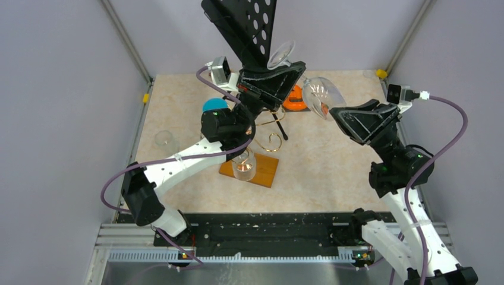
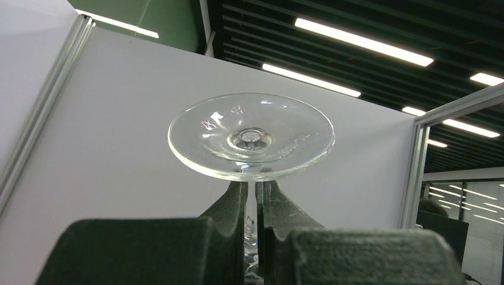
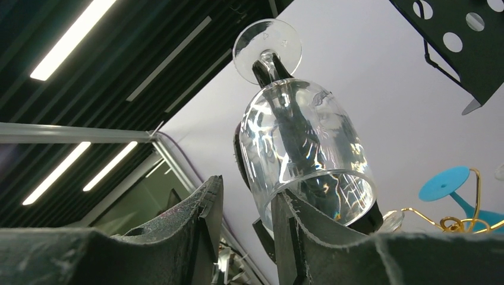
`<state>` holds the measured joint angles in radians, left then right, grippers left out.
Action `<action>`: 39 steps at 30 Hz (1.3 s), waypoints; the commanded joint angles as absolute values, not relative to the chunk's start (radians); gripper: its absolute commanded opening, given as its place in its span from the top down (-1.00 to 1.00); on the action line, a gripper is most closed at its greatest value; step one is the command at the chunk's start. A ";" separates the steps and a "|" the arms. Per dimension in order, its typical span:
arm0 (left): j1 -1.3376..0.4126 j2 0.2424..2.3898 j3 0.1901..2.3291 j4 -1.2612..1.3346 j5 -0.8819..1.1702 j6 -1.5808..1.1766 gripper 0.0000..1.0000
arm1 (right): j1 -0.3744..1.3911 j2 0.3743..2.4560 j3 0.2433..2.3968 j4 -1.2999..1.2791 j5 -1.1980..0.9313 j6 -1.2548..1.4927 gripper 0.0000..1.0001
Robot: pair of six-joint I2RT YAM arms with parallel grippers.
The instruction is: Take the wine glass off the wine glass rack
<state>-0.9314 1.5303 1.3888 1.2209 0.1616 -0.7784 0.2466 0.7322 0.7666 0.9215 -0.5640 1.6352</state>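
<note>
My left gripper (image 1: 299, 71) is raised above the table and shut on the stem of a clear wine glass (image 1: 324, 95), held tilted with its foot up and away from the rack. In the left wrist view the fingers (image 2: 238, 205) pinch the stem just under the round foot (image 2: 251, 139). My right gripper (image 1: 336, 114) is open beside the bowl's mouth. In the right wrist view the bowl (image 3: 306, 148) rests at the tip of one finger (image 3: 285, 225), and its rim is in the gap between the fingers. The gold wire rack (image 1: 267, 127) stands on its wooden base (image 1: 264, 172), below the left arm.
A black perforated music stand (image 1: 243, 24) rises at the back. A second clear glass (image 1: 243, 166) is over the rack base, a blue glass (image 1: 214, 105) hangs by the rack, and a tumbler (image 1: 165, 141) stands at the left. An orange object (image 1: 295, 98) lies at the back.
</note>
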 commanded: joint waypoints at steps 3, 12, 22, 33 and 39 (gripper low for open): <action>-0.940 1.519 1.373 1.208 0.150 -0.749 1.00 | 0.244 0.734 0.819 0.990 -0.569 1.631 0.35; -0.940 1.499 1.335 1.211 0.120 -0.766 0.80 | 0.243 0.722 0.834 0.947 -0.558 1.610 1.00; -0.940 1.457 1.331 1.166 0.165 -0.735 -0.09 | 0.243 0.712 0.944 0.815 -0.531 1.498 1.00; -0.939 1.371 1.305 1.036 0.186 -0.654 -0.44 | 0.243 0.630 1.115 0.393 -0.438 1.164 1.00; -0.939 1.279 1.376 0.636 0.175 -0.434 -0.44 | 0.244 0.627 1.323 -0.050 -0.272 0.881 1.00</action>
<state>-0.9367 1.3621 1.3109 0.9291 0.1688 -0.6132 0.2466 0.6357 1.1812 0.2440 -0.4229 1.1172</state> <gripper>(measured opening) 0.721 0.047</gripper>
